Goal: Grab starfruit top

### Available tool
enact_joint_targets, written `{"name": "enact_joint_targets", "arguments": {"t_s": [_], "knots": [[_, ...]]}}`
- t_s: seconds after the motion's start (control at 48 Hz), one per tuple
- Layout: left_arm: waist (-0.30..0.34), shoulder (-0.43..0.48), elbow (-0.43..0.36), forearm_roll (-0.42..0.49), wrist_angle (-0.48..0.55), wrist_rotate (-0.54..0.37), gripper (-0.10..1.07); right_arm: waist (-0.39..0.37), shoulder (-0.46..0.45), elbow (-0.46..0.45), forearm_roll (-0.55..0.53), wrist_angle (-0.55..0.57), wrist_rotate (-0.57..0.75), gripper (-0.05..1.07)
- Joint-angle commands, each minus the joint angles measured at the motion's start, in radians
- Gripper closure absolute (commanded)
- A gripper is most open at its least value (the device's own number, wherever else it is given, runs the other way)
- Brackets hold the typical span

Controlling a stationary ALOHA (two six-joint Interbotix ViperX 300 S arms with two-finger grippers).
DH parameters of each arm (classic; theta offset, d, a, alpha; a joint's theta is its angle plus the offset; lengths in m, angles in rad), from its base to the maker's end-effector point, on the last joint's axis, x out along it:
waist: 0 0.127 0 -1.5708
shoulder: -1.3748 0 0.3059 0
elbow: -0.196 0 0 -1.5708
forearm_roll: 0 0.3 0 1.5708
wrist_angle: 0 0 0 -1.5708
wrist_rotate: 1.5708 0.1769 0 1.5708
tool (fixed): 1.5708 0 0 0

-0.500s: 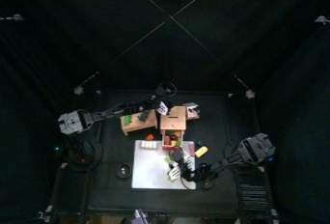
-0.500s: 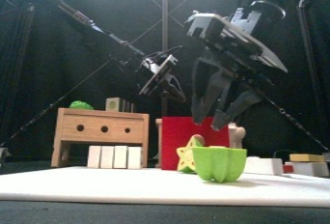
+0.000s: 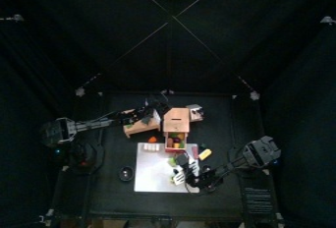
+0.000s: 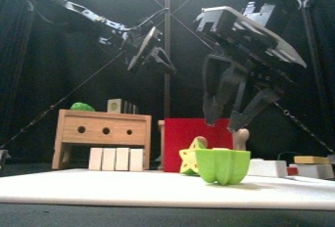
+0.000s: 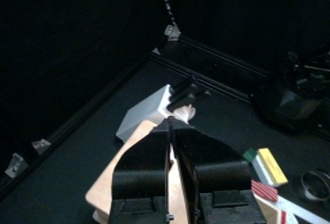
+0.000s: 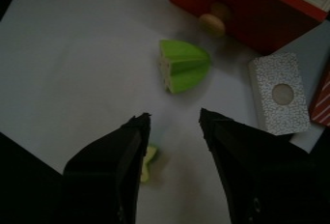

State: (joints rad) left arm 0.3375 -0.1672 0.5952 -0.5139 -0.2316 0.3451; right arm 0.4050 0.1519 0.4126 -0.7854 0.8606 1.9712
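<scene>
A robot lab test cell: black curtains (image 3: 53, 75) pen in a small bench (image 3: 118, 153), two black arms (image 4: 85, 14) hang over it, and toy props sit on a white mat (image 4: 118, 187).

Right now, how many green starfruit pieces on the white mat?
2. The large starfruit piece lies on the white mat near the red box; the small piece shows between the open right gripper jaws. Others may be hidden.

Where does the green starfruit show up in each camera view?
Top view: a small green blob on the white mat, beside the right gripper.
Front view: starfruit on the white mat, low centre, under the open right gripper.
Left wrist view: not visible.
Right wrist view: starfruit beyond the jaws.
Shared landmark: the red box behind it.
</scene>
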Motion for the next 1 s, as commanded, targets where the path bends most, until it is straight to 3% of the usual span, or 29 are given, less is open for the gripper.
{"name": "enact_joint_targets", "arguments": {"t_s": [0.0, 0.229, 0.521, 0.979], "knots": [[-0.023, -0.075, 0.066, 0.014, -0.061, 0.000, 0.54, -0.015, -0.008, -0.040, 0.005, 0.002, 0.002, 0.06], [-0.048, -0.202, 0.253, 0.048, -0.166, -0.002, 0.54, -0.078, 0.063, -0.087, 0.040, 0.000, -0.002, 0.03], [-0.069, -0.310, 0.399, 0.052, -0.201, -0.005, 0.54, -0.130, 0.104, -0.114, 0.118, 0.003, 0.000, 0.03], [-0.077, -0.370, 0.445, 0.043, -0.209, -0.005, 0.54, -0.153, 0.172, -0.146, 0.123, 0.018, 0.000, 0.03]]}}
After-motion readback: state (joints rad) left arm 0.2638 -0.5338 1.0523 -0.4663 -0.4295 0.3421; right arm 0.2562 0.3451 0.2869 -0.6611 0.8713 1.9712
